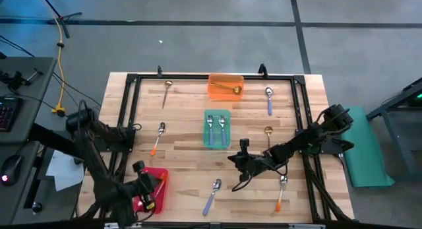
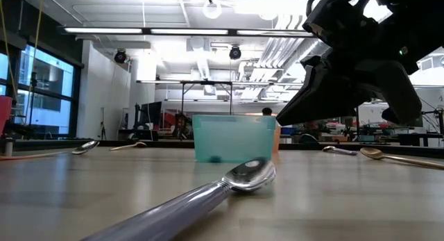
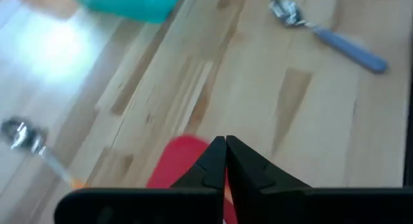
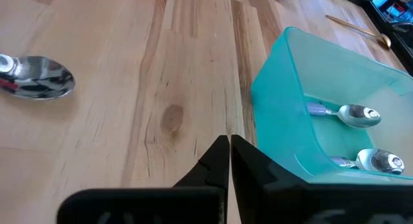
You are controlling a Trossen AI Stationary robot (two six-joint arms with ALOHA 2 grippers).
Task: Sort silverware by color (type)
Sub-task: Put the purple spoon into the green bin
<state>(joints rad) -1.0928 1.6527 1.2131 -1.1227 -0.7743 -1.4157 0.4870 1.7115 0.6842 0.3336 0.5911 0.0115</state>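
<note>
Six spoons lie loose on the wooden table: a gold one (image 1: 167,92), a blue-handled one (image 1: 269,100), an orange-handled one (image 1: 158,136), a second gold one (image 1: 268,133), a second blue-handled one (image 1: 212,196) and a second orange-handled one (image 1: 281,189). The green tray (image 1: 216,129) holds two spoons (image 4: 352,114). The orange tray (image 1: 225,86) holds a gold spoon. My left gripper (image 3: 226,145) hangs shut and empty above the red tray (image 3: 177,159). My right gripper (image 4: 229,143) is shut and empty, just above the table beside the green tray's near side.
A black frame (image 1: 132,110) runs around the work area. In the low view the near blue-handled spoon (image 2: 243,175) lies in the foreground, with the green tray (image 2: 232,137) behind it. Bare wood lies between the green tray and the red tray.
</note>
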